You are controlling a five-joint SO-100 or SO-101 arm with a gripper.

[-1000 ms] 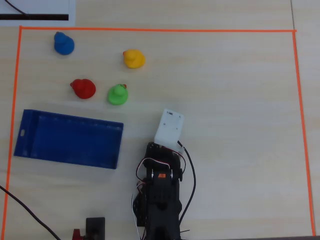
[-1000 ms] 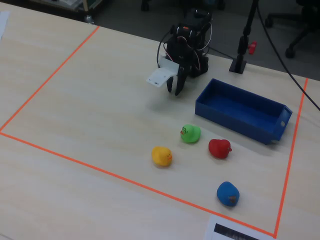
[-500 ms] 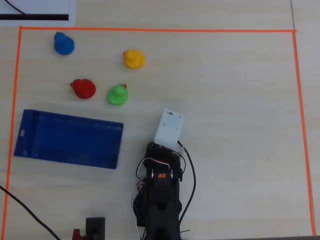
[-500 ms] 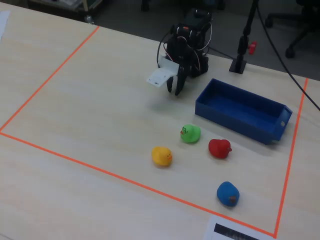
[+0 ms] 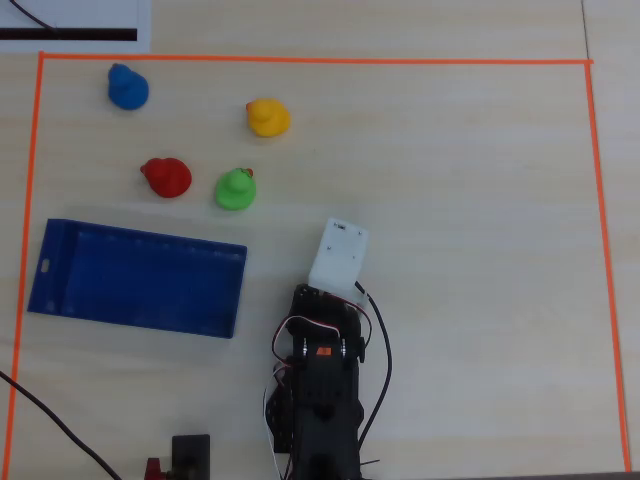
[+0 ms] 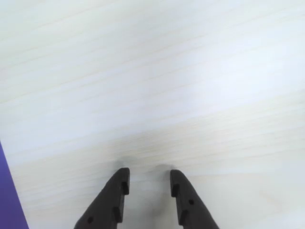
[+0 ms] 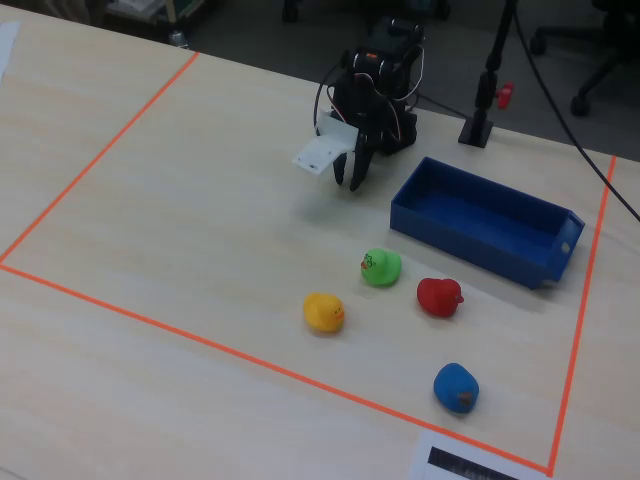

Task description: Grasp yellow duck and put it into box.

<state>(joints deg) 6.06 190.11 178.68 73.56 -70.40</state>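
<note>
Wrist view: hand [image 6: 147, 177] points down at bare desk [image 6: 167, 71], its two dark fingers [image 6: 114, 195] a small gap apart with nothing between them, tips low over the wood. A sliver of blue shows at the lower left edge of that view, beside the hand.

Fixed view: hand [image 7: 352, 181] hangs below the folded black arm [image 7: 378, 85], a white camera housing [image 7: 321, 153] just beside it. Box [image 7: 483, 235] lies near the hand, to its right in this view, apart from it, empty. Green duck [image 7: 380, 267] is the closest toy, in front of the hand. Yellow duck [image 7: 323, 312] sits beyond the green one, well apart from the hand, upright on the desk. Red duck [image 7: 438, 297] and blue duck [image 7: 456, 387] sit farther off. Orange tape [image 7: 95, 160] frames the work area.
</note>
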